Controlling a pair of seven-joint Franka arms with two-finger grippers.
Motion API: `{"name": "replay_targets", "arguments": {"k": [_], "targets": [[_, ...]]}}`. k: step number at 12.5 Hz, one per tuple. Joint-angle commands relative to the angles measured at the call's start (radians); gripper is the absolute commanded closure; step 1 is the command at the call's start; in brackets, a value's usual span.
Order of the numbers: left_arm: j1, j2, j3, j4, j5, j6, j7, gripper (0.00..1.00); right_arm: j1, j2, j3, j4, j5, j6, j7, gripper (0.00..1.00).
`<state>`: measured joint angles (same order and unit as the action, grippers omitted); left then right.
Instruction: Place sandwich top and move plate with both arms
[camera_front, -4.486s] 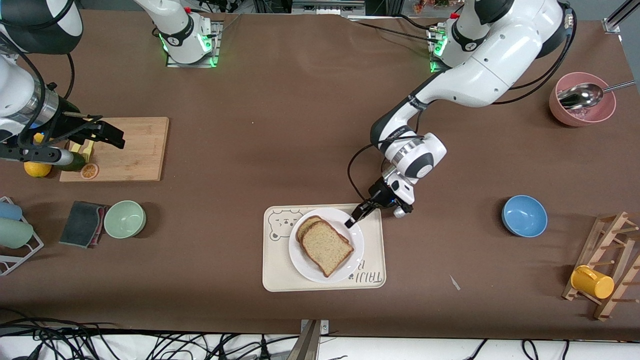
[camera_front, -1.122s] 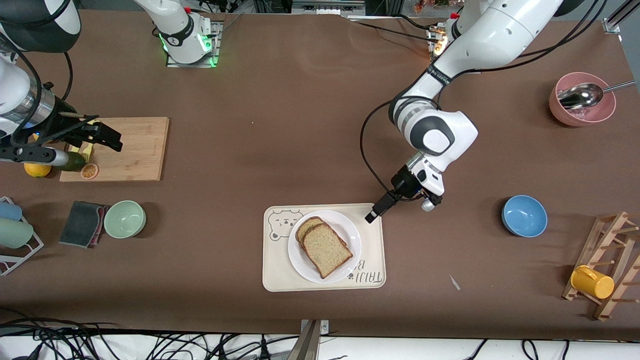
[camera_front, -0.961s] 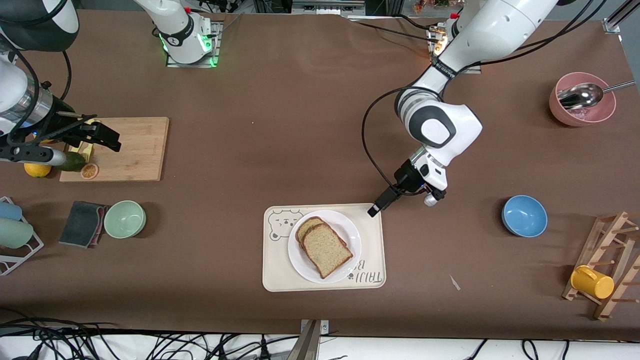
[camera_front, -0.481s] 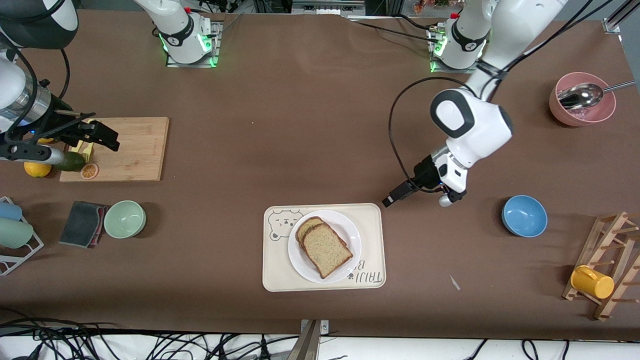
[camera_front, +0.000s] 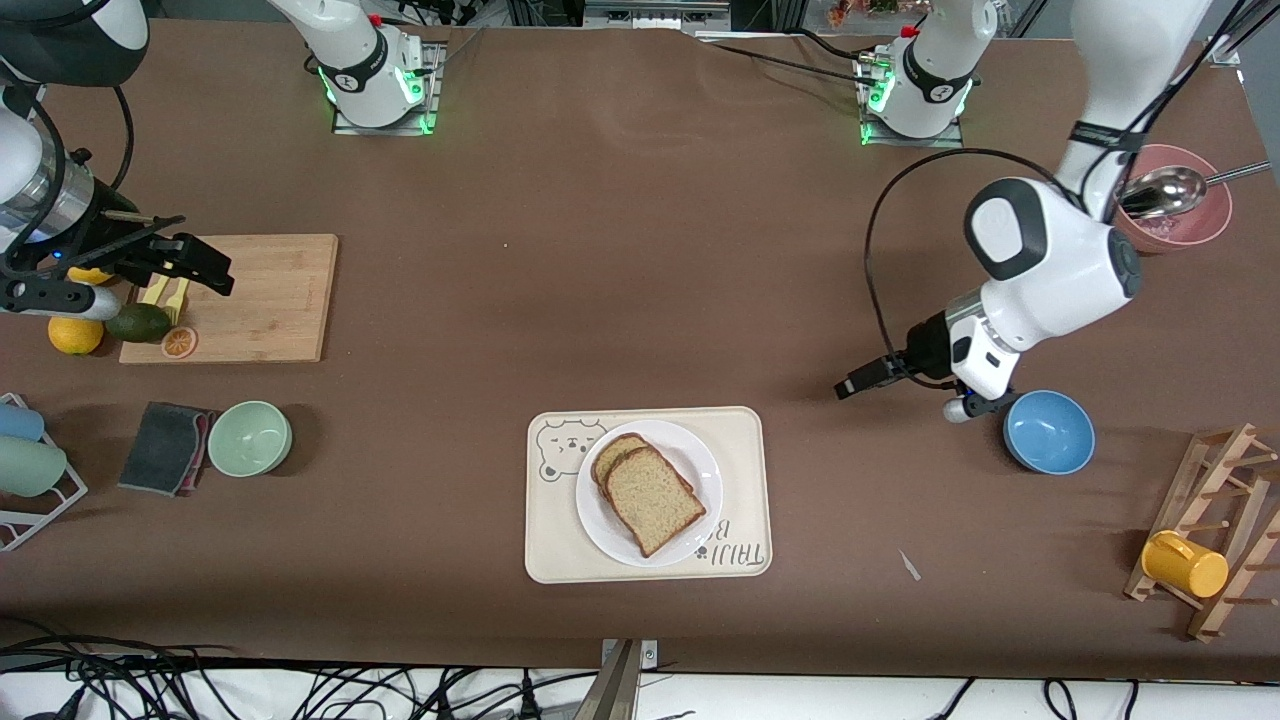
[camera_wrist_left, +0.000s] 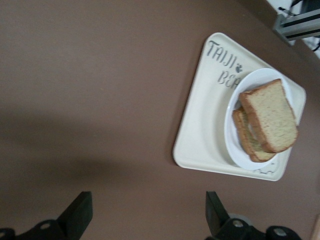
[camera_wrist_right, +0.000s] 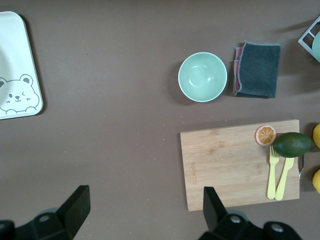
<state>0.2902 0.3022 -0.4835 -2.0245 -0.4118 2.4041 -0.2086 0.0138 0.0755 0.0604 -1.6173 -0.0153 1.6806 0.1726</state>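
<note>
The sandwich top (camera_front: 652, 500), a tan speckled slice with a brown crust, lies on a second slice on the white plate (camera_front: 700, 468). The plate sits on the cream bear tray (camera_front: 745, 440). My left gripper (camera_front: 850, 387) is open and empty over bare table between the tray and the blue bowl. In its wrist view the gripper (camera_wrist_left: 147, 215) is well clear of the sandwich top (camera_wrist_left: 270, 115), the plate (camera_wrist_left: 232, 140) and the tray (camera_wrist_left: 200, 130). My right gripper (camera_front: 205, 268) is open and empty over the wooden cutting board (camera_front: 260, 300), and it also shows in its own wrist view (camera_wrist_right: 145, 210).
A blue bowl (camera_front: 1048, 431) sits by the left wrist. A pink bowl with a spoon (camera_front: 1165, 200) and a mug rack (camera_front: 1215, 530) stand at the left arm's end. The board holds an avocado (camera_wrist_right: 291, 144), an orange slice (camera_wrist_right: 265, 134) and a yellow fork and knife. A green bowl (camera_wrist_right: 202, 76) and grey cloth (camera_wrist_right: 256, 69) lie nearby.
My left gripper has drawn away from the plate's rim, off the tray and toward the blue bowl. The bread and plate stay put. The right arm has barely moved.
</note>
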Motion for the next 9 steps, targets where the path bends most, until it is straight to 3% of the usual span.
{"name": "replay_targets", "arguments": {"k": [1, 3, 5, 9], "targets": [[0.036, -0.097, 0.000, 0.003, 0.303, -0.156, -0.151, 0.01, -0.002, -0.011, 0.004, 0.008, -0.009, -0.021, -0.013, 0.00], [0.065, -0.112, 0.002, 0.068, 0.437, -0.291, -0.195, 0.01, -0.002, -0.013, 0.001, 0.008, -0.009, -0.021, -0.021, 0.00], [0.089, -0.149, 0.002, 0.136, 0.487, -0.423, -0.189, 0.00, -0.002, -0.014, 0.004, 0.008, -0.009, -0.024, -0.022, 0.00], [0.147, -0.287, -0.001, 0.177, 0.501, -0.534, -0.181, 0.00, -0.002, -0.020, -0.002, 0.008, -0.009, -0.047, -0.019, 0.00]]}}
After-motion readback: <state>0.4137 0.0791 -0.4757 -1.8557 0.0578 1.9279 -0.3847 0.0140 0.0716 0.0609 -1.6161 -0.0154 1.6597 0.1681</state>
